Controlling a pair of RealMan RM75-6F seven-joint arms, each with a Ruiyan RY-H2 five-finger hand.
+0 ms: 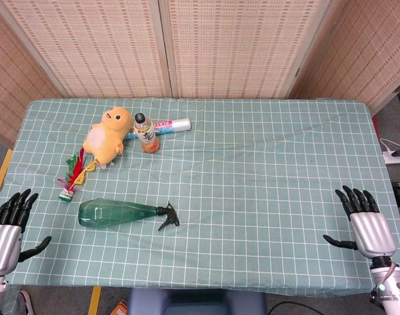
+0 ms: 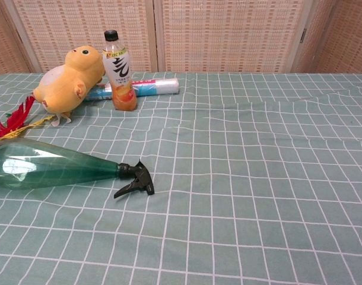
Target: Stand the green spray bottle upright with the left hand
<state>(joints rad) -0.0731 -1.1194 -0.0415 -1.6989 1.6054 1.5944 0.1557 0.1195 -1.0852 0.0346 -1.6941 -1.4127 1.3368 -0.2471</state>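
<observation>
The green spray bottle (image 1: 118, 212) lies on its side at the front left of the table, its black trigger nozzle (image 1: 168, 216) pointing right. The chest view shows the same bottle (image 2: 47, 167) along the left edge, nozzle (image 2: 135, 180) toward the middle. My left hand (image 1: 6, 232) hovers at the table's front left corner, fingers spread, holding nothing, well left of the bottle's base. Over at the front right edge my right hand (image 1: 365, 226) is open too, fingers apart. Neither hand appears in the chest view.
Behind the bottle sit a yellow plush toy (image 1: 105, 136), a small orange drink bottle (image 1: 146, 133) standing upright, a rolled white-and-blue tube (image 1: 166, 126) and a red feather shuttlecock (image 1: 71, 178). A green checked cloth (image 1: 252, 177) covers the table.
</observation>
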